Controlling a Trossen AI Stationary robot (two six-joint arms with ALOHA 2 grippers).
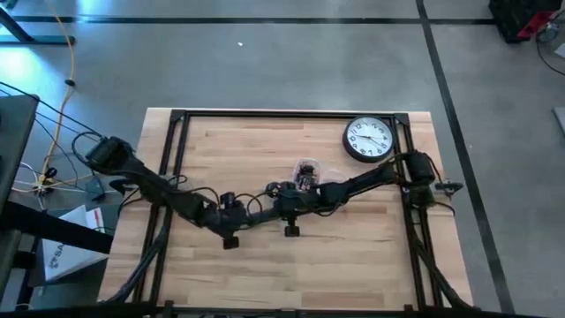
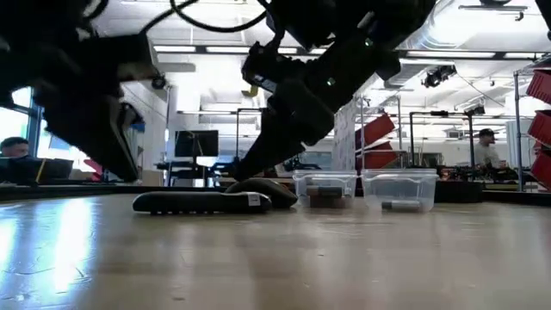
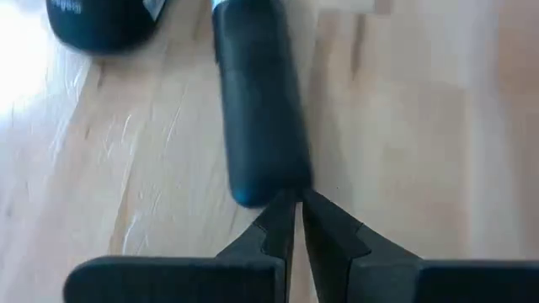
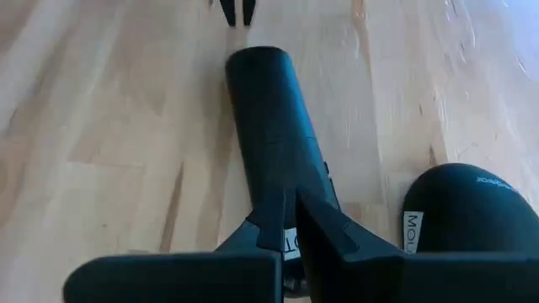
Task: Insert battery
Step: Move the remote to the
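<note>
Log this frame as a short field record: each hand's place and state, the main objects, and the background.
left hand: shut, empty, tips at one end of the remote
right hand: shut, at the remote's other end
remote: dark, long, flat on the table
mouse: dark, rounded, beside the remote
clear containers: two, behind the remote, dark items inside
wall clock: lying at the table's far right corner
battery: cannot identify

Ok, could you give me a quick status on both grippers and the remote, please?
Left gripper shut, tips at one end of the remote. Right gripper shut at the other end. Remote flat on the table. Mouse lies beside it.
</note>
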